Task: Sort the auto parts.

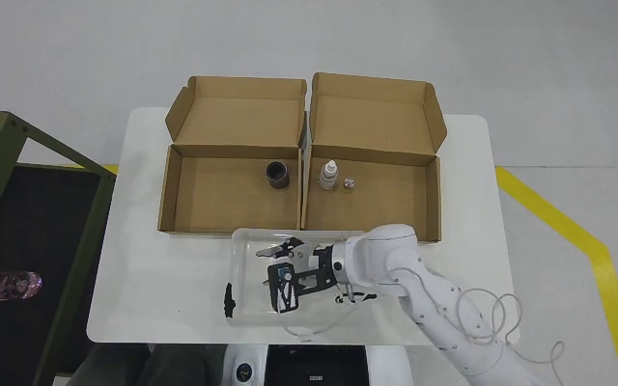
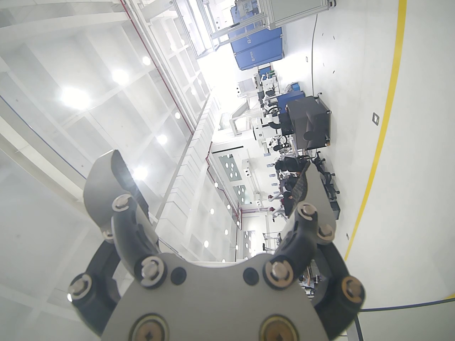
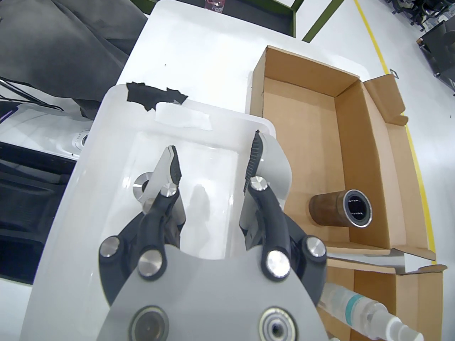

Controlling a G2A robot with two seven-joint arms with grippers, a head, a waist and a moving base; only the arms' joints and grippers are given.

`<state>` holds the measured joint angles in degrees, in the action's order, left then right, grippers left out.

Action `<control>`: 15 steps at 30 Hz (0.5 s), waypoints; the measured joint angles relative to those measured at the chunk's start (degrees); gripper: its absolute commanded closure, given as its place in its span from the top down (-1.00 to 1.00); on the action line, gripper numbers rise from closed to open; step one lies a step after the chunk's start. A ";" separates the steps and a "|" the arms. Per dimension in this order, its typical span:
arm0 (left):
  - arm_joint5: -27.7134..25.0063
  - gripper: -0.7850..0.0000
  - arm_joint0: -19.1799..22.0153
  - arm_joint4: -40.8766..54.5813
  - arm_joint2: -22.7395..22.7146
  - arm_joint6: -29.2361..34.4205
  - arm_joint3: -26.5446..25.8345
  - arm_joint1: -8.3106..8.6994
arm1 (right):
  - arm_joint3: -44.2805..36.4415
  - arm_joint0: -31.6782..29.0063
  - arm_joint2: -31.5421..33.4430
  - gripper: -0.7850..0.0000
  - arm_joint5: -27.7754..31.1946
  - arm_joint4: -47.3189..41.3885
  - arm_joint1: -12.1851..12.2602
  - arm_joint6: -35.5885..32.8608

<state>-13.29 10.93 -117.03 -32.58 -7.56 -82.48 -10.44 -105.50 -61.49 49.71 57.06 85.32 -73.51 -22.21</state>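
Right claw [image 3: 214, 143] partly open, empty, over the frosted plastic tray [image 3: 83, 175]; shiny round metal part [image 3: 140, 183] beside one ribbed finger [image 3: 175, 169].

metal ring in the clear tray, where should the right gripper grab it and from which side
Across its outer rim, coming straight down from above. The metal ring seems to lie flat on the floor of the clear tray, hole up, so only its edge offers opposing faces. The right gripper is open, one finger partly hiding it.
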 measured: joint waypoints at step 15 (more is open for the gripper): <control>0.00 1.00 0.00 0.00 0.00 0.00 0.00 0.00 | 2.72 -0.64 -5.39 -0.08 0.94 5.16 1.86 2.27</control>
<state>-13.29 10.93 -117.03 -32.58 -7.56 -82.48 -10.44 -102.78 -62.13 44.32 58.00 90.48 -71.65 -19.94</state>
